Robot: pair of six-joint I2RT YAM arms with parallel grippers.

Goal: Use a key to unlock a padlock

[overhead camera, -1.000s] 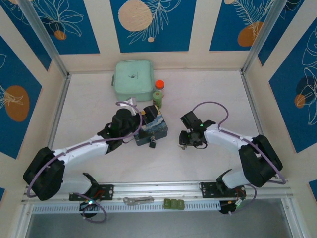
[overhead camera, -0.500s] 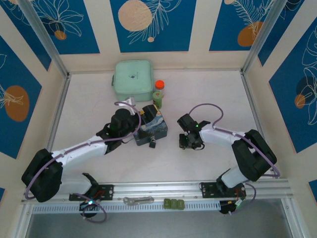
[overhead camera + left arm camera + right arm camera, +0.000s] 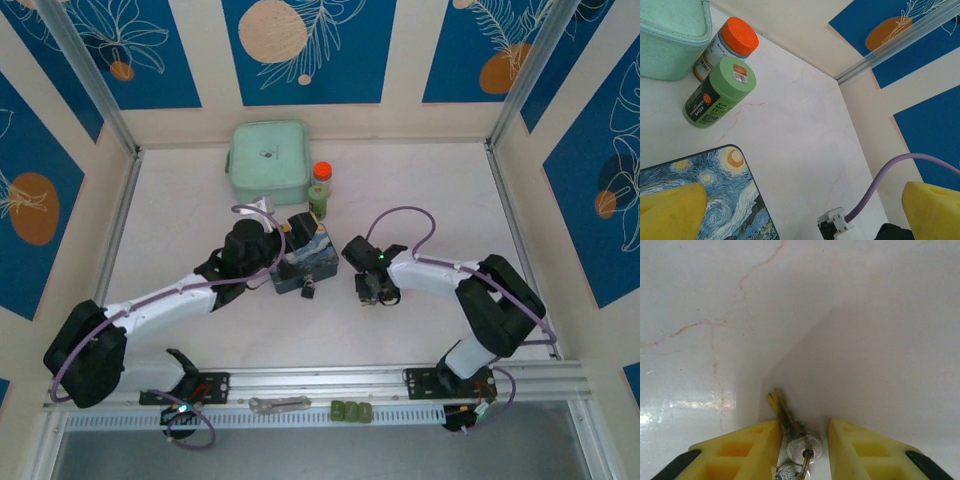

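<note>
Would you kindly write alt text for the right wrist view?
A small key sits on the white table between the yellow jaws of the right gripper, blade pointing away, a ring through its head. Whether the jaws grip it is unclear.

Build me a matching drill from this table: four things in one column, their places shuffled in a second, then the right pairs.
Things
1. key
2. padlock
3. orange-capped bottle
4. mint case

Places
A. just in front of the blue box
B. nearest the back wall
C. between the fingers of the right gripper
D. just behind the green bottle

Pairs: 1-C, 2-A, 3-D, 4-B
</note>
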